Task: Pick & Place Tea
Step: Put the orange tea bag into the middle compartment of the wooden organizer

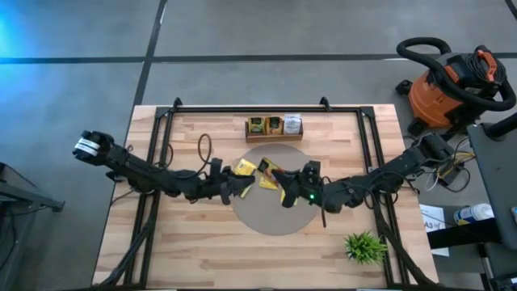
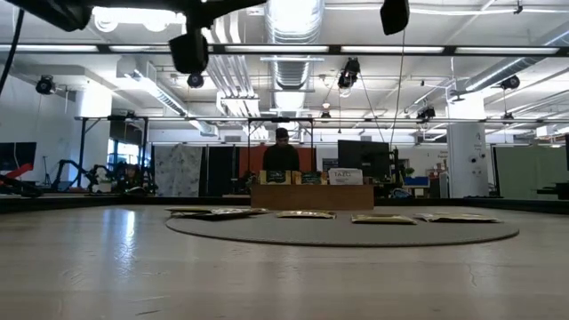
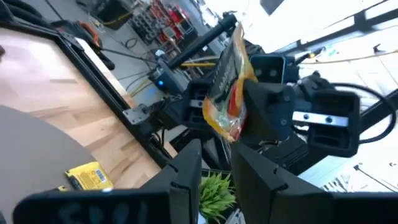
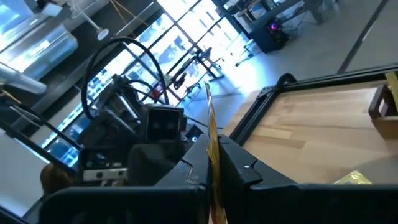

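Note:
Both arms meet above the round grey mat (image 1: 266, 214). My right gripper (image 1: 284, 192) (image 4: 211, 149) is shut on a yellow and orange-red tea packet (image 3: 229, 81), raised off the mat. My left gripper (image 1: 242, 184) (image 3: 216, 152) is open and faces that packet from the table's left side; its fingers stand just short of it and nothing lies between them. Other yellow tea packets (image 1: 245, 167) (image 1: 266, 172) (image 3: 87, 176) lie flat on the mat. More packets stand in the wooden tray (image 1: 275, 137). My right gripper pinches the tea packet between its two fingers (image 4: 239, 163), which come roughly level from the table's right side. The packet shows edge-on (image 4: 211, 121) and stands beyond the fingertips. It is lifted clear of the mat.
The wooden tray (image 2: 311, 197) stands at the mat's far edge. A small green plant (image 1: 363, 246) sits near the table's near right corner. Black frame rails (image 1: 157, 153) run along both sides. An orange shop vacuum (image 1: 448, 89) stands beyond the table. A person (image 2: 282, 156) is behind the table.

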Robot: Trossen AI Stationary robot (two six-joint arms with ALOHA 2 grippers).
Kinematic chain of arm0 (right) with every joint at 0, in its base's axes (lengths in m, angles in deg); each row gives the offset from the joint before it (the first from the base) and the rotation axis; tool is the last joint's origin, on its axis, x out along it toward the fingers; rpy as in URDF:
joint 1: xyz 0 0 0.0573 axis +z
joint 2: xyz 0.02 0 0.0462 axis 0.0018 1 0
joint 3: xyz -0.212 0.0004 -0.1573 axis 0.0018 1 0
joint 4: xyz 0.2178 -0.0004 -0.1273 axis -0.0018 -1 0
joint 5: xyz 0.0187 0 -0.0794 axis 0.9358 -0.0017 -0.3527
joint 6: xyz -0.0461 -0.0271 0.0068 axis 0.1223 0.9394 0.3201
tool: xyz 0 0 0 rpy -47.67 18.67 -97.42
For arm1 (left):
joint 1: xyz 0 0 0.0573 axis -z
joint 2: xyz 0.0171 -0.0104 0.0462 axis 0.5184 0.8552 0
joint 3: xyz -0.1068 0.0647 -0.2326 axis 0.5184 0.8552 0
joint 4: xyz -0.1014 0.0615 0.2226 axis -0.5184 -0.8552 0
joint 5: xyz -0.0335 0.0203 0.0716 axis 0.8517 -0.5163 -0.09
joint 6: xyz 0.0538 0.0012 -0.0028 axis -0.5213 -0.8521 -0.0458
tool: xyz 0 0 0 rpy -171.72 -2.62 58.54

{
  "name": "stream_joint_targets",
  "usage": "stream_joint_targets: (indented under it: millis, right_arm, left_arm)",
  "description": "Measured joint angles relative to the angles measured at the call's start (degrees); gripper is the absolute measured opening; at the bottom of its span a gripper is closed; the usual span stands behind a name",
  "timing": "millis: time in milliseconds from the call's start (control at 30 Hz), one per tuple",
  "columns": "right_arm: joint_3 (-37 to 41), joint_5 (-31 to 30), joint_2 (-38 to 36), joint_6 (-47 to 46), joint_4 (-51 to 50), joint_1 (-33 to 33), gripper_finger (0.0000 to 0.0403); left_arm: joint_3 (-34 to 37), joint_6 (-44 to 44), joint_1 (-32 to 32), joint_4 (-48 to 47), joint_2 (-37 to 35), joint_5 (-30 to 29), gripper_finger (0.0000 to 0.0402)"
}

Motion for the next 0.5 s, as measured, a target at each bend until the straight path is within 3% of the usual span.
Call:
stream_joint_targets:
  millis: [500]
  right_arm:
    - [-1.5, 0.1, 0.0, 0.0, -0.5, -0.4, 0.0013]
  left_arm:
    - [-9.8, -3.1, -4.5, -0.2, 7.6, 7.0, 0.0083]
